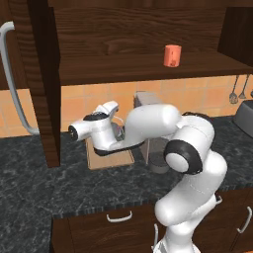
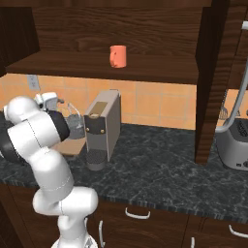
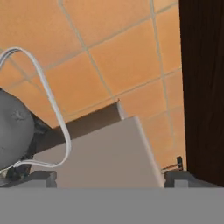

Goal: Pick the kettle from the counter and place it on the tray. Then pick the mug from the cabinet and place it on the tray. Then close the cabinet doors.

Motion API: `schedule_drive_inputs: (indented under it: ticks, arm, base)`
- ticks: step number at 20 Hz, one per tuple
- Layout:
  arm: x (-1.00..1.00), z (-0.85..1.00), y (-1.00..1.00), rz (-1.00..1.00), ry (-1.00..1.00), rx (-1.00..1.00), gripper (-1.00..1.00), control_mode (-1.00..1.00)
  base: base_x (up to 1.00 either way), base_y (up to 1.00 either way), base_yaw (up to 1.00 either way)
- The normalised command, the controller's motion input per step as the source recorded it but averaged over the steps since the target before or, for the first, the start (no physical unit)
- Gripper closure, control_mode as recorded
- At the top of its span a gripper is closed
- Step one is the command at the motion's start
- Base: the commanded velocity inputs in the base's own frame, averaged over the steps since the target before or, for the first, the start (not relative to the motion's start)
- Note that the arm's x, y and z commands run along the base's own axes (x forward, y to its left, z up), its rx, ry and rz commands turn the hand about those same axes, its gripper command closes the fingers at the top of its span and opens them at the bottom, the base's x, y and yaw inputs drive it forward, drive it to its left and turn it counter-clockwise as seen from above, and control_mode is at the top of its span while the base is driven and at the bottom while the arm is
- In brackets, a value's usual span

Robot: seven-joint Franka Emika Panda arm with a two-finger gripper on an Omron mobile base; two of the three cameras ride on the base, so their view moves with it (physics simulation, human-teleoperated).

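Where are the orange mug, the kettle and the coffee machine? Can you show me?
mug [image 1: 172, 55], left base view, on the middle of its orange side.
kettle [image 3: 13, 129], hand view, on its rounded grey body.
coffee machine [image 2: 102, 127], right base view, on its grey front face.

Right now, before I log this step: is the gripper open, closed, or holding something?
Gripper: open, holding nothing; the kettle lies off to one side of its fingers.

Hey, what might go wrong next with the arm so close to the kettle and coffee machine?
The small dark grey kettle sits off-centre beside the tool, so a grasp may miss its thin wire handle. The tall grey coffee machine stands close by and could be knocked. The orange-red mug still waits in the open cabinet.
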Motion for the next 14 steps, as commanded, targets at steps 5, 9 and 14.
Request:
schedule_drive_inputs:
  ticks: [5, 9, 14]
  arm:
    - [-1.0, 0.8, -0.48, -0.13, -0.04, 0.08, -1.0, -1.0]
    - [-1.0, 0.69, -0.66, -0.11, -0.01, 0.11, -1.0, -1.0]
    - [-0.43, 0.11, -0.51, -0.01, 0.0, 0.18, -1.0, -1.0]
  base:
    - [0.0, 0.0, 0.0]
    - [0.0, 0.0, 0.0]
    - [0.0, 0.0, 0.0]
